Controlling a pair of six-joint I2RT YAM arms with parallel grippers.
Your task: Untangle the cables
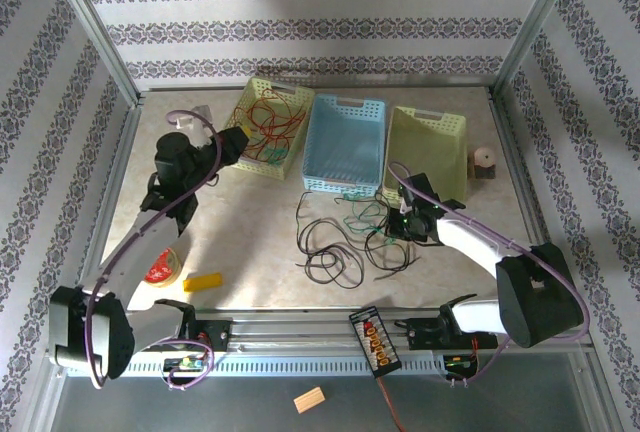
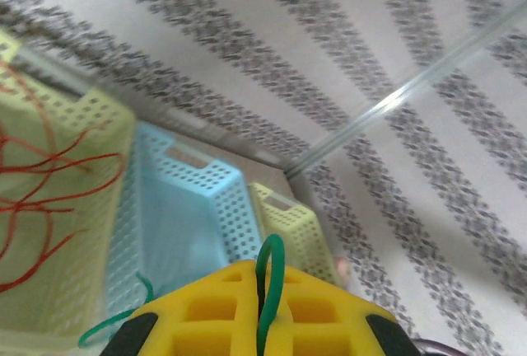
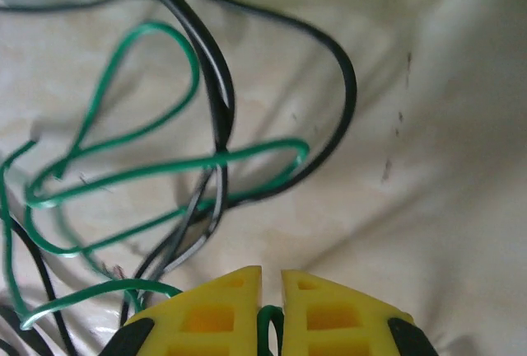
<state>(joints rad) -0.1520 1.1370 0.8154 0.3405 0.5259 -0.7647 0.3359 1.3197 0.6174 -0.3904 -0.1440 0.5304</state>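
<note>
Black cables point(image 1: 330, 242) and green cables point(image 1: 358, 214) lie tangled on the table in front of the blue basket point(image 1: 345, 142). Red cables point(image 1: 268, 124) lie in the left yellow-green basket point(image 1: 262, 87). My left gripper point(image 1: 236, 145) is raised beside that basket; in the left wrist view it point(image 2: 265, 267) is shut on a green cable point(image 2: 272, 278) that loops out between the yellow fingers. My right gripper point(image 1: 405, 214) is low at the right edge of the tangle. In the right wrist view it point(image 3: 272, 272) is shut on a green cable point(image 3: 268, 323), with green loops point(image 3: 165, 166) and black strands point(image 3: 216, 84) just ahead.
A second yellow-green basket point(image 1: 428, 147) stands right of the blue one, and a small spool point(image 1: 485, 162) sits beyond it. A red-and-white tape roll point(image 1: 160, 270) and a yellow block point(image 1: 203, 281) lie at the front left. A black device point(image 1: 375, 340) rests on the front rail.
</note>
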